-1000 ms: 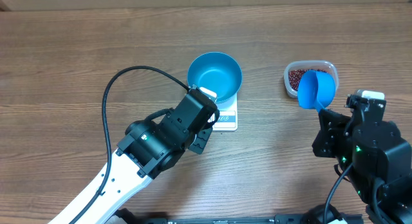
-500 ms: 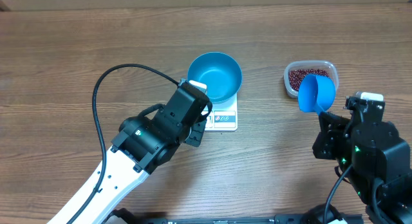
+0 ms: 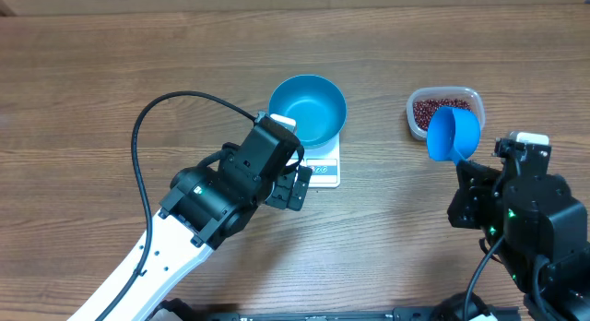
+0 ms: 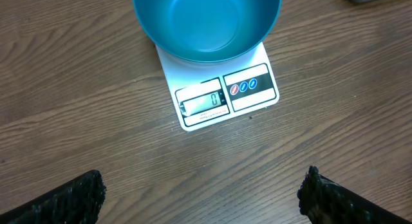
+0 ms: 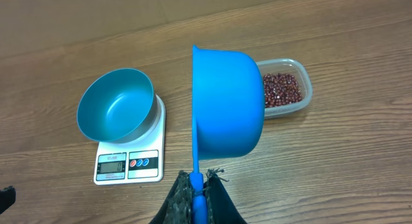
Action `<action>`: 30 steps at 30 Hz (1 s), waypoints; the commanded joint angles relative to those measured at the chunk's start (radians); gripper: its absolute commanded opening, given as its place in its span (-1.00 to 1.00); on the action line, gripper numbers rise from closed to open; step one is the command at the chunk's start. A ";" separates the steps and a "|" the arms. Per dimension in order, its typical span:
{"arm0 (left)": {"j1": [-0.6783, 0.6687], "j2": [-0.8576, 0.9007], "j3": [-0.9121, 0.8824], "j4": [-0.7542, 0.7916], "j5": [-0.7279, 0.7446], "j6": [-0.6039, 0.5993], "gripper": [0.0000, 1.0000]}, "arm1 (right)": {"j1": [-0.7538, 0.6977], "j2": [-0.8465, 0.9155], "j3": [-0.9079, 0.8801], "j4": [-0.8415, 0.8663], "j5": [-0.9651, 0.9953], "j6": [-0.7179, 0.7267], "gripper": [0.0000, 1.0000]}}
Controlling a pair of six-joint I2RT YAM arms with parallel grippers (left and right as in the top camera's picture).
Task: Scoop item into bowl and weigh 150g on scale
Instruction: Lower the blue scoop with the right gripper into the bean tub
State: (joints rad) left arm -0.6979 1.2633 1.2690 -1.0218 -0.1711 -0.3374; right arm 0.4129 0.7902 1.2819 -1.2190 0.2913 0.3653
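Right wrist view, nearest: right jaws clamped on the handle of the scoop (image 5: 228, 105), whose cup is empty and turned on edge.
Scoop axis: the handle runs straight out from the jaws, with the cup at the far end.
Beans (image 5: 280, 90): lie in the clear tub (image 5: 308, 89), just beyond the cup; none are in the bowl.
Nearer arm: the right, by my judgement; the tub lies right ahead of it and well apart from the left arm.
Bowl (image 5: 116, 111): empty and upright on the scale (image 5: 129, 165), farther off to the left on the counter (image 5: 322, 172).
Left jaws: wide apart, holding nothing, hovering just short of the scale's display edge.
Next move, judged: tip the cup forward and down into the tub.
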 commanded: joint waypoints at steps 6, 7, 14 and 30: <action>0.006 -0.015 0.003 0.001 0.005 -0.002 0.99 | -0.004 0.020 0.026 0.029 -0.006 -0.041 -0.93; 0.006 -0.015 0.003 0.001 0.005 -0.003 0.99 | -0.004 0.032 0.033 0.032 -0.006 -0.050 -0.93; 0.006 -0.015 0.003 0.001 0.005 -0.002 1.00 | -0.004 0.210 0.200 0.002 0.031 -0.117 -0.93; 0.006 -0.015 0.003 0.001 0.005 -0.002 0.99 | -0.154 0.815 0.502 -0.197 0.253 -0.158 -0.93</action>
State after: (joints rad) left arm -0.6979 1.2633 1.2686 -1.0241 -0.1684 -0.3370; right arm 0.3035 1.5345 1.7542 -1.4147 0.4744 0.2123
